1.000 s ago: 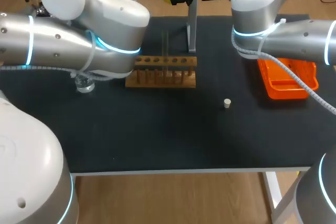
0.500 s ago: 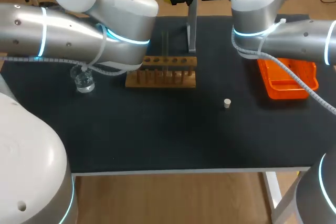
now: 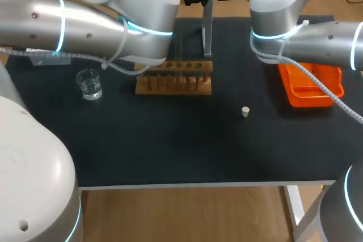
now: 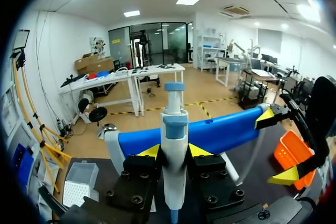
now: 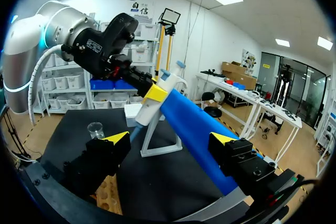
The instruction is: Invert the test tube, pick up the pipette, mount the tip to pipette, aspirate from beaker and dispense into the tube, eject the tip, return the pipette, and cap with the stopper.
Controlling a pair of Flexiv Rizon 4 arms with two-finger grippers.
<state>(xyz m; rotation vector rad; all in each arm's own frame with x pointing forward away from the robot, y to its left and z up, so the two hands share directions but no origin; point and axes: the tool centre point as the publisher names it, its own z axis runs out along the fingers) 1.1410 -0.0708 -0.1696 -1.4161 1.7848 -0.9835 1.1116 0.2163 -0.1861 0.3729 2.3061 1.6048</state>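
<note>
Pipette [image 4: 175, 124] sits clamped in the left hand [image 4: 174, 151] at the stand [image 3: 207, 32].

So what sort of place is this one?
Most likely a chemistry-style lab bench set up for robot trials: a wooden test tube rack, a glass beaker holding clear liquid, and a pipette gripped in the left tool.
</note>
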